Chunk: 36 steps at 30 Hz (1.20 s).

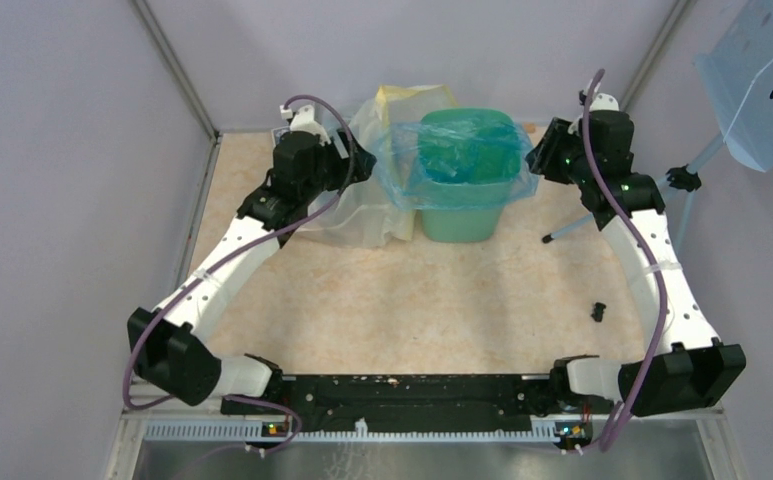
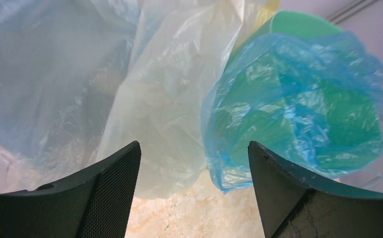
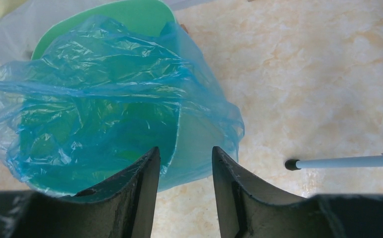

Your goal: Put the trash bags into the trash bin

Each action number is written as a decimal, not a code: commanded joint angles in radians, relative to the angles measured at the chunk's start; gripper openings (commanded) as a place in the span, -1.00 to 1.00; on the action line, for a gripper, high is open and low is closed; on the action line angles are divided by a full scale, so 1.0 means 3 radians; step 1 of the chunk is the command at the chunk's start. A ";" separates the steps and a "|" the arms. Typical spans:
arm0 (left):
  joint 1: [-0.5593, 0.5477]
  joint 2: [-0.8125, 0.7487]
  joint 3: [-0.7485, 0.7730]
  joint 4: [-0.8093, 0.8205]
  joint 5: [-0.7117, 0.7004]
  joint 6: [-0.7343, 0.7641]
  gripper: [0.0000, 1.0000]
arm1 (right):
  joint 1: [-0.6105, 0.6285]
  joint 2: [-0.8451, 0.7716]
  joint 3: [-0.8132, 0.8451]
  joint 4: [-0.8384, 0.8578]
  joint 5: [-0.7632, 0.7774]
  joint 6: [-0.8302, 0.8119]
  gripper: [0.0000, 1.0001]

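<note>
The mint-green trash bin (image 1: 459, 218) stands upright at the back middle of the table. The translucent blue trash bag (image 1: 459, 160) is spread over its mouth, sagging inside and hanging over the rim on both sides. My left gripper (image 1: 364, 163) is wide open and empty, just left of the bin; in the left wrist view (image 2: 194, 153) the blue bag (image 2: 298, 99) and the bin's rim (image 2: 298, 22) lie beyond its right finger. My right gripper (image 1: 539, 160) is open at the bin's right side; in the right wrist view (image 3: 184, 153) the bag's hanging edge (image 3: 199, 144) lies just past its fingertips, not gripped.
A larger clear-and-yellowish plastic sack (image 1: 362, 215) lies against the bin's left side, under my left gripper. A white rod with a black tip (image 1: 570, 230) and a light blue perforated panel (image 1: 762, 80) stand at the right. A small black object (image 1: 598, 311) lies near the right arm.
</note>
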<state>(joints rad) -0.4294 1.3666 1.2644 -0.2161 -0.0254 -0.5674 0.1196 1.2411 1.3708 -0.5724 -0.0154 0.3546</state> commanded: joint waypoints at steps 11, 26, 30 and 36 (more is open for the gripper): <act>-0.0777 0.0542 0.0854 -0.0273 -0.0584 0.0380 0.64 | 0.0345 0.0689 0.0681 -0.0408 0.0426 -0.0036 -0.19; -0.0794 0.1566 0.1914 -0.0723 -0.0529 0.0669 0.22 | 0.0435 0.0715 0.0691 -0.0450 0.0619 -0.0110 -0.20; -0.0794 0.1838 0.2218 -0.0856 -0.0414 0.0652 -0.19 | 0.0435 0.0531 0.0662 -0.0384 0.0660 -0.0144 -0.15; -0.0794 0.1938 0.2511 -0.1130 -0.0380 0.0819 -0.83 | 0.0435 0.0171 0.0653 -0.0327 0.0715 -0.0300 -0.10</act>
<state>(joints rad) -0.6643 1.9488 1.9533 -0.4934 -0.1738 -0.3656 0.2405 1.4086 1.5467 -0.7185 0.1703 0.3088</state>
